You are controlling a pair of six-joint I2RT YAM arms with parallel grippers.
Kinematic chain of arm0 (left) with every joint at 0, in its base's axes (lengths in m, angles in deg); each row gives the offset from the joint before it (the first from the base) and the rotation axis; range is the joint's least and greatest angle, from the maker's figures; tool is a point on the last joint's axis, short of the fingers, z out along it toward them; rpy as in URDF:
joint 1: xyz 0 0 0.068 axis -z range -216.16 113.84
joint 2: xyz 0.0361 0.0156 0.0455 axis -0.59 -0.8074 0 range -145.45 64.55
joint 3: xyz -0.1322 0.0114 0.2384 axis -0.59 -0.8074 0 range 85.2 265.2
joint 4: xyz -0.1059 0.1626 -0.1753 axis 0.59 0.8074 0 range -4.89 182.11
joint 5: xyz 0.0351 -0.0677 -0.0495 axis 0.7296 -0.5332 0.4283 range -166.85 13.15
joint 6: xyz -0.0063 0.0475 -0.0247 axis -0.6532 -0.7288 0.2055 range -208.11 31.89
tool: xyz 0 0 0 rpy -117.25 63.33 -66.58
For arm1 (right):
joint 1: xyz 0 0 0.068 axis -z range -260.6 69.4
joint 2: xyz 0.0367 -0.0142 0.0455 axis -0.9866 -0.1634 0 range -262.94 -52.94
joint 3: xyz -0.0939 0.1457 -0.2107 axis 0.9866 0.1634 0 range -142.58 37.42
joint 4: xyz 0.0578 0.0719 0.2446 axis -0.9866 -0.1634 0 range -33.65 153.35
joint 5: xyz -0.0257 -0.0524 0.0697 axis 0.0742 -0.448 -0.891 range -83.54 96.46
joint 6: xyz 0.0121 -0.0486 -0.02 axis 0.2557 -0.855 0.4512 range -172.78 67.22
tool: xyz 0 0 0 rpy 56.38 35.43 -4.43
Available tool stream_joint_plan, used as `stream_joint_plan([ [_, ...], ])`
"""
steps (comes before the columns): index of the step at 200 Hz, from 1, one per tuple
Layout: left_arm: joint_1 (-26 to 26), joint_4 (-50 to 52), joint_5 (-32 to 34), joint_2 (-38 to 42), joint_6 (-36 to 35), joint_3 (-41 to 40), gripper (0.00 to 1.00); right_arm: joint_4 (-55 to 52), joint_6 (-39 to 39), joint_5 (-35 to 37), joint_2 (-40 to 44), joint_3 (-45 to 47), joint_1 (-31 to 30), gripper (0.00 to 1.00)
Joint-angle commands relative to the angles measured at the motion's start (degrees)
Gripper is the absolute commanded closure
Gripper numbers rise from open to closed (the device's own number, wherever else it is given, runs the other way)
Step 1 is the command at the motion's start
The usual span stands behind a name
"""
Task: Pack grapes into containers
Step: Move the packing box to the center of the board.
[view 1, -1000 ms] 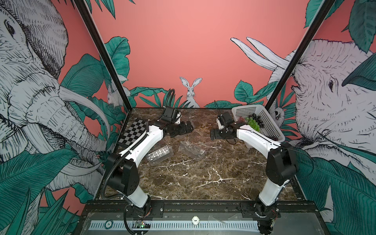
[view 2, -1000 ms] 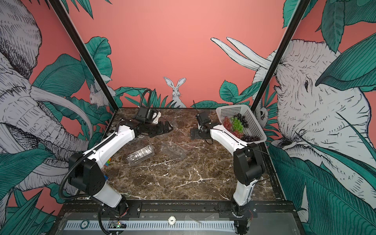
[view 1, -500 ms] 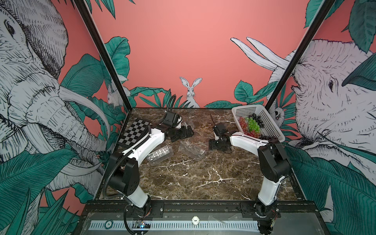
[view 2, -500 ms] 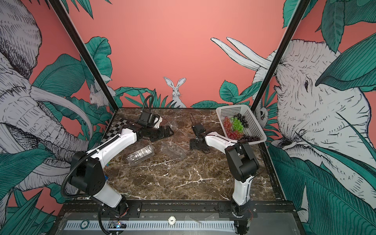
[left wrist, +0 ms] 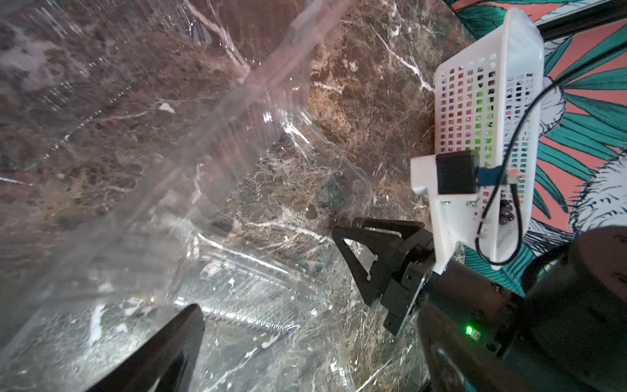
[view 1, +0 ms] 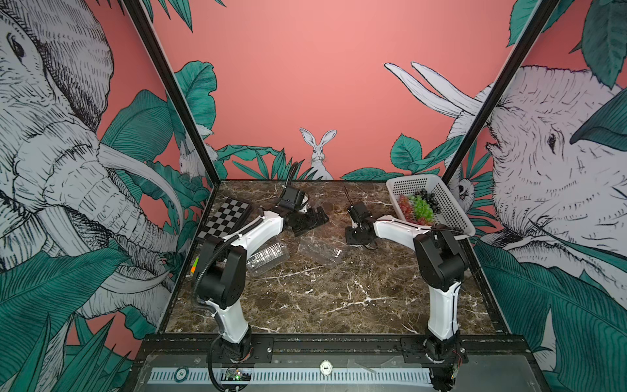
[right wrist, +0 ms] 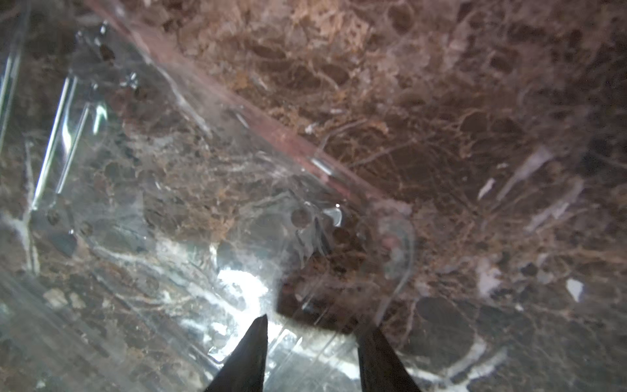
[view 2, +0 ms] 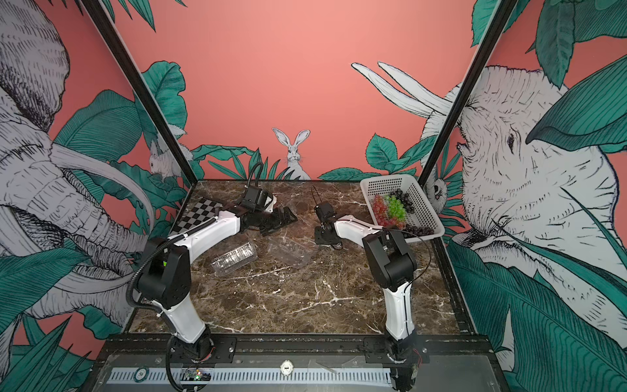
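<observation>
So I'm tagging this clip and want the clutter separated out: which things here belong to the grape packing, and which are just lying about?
Part of the job:
- grapes, red, green and dark bunches
- clear clamshell containers on the table
- white basket, which holds the grapes

Just lying about:
- checkerboard at the far left of the table

Grapes in basket, right of containers

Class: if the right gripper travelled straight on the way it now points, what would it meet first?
The clear container, most likely: its rim lies just ahead of the fingers of the right gripper, with the marble table beneath. Through clear plastic, depth is hard to judge.
</observation>
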Motion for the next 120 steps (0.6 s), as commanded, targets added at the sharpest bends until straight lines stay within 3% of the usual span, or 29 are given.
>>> stream_joint_plan([
  [1, 0.20, -1.99, 0.69, -1.29, 1.34, 2.46, 0.00, -0.20, -1.98, 2.14, -2.86, -2.83, 0.96, 0.70],
  [78, -4.93, -3.07, 1.15, -3.08, 2.52, 0.89, 0.00, -1.07, -7.91, 4.30, -11.33, -15.54, 5.51, 0.78],
  [120, -5.85, -1.69, 0.21, -3.91, 1.06, 2.00, 0.00, -5.33, -10.87, 5.24, -17.56, -28.39, 7.71, 0.79],
])
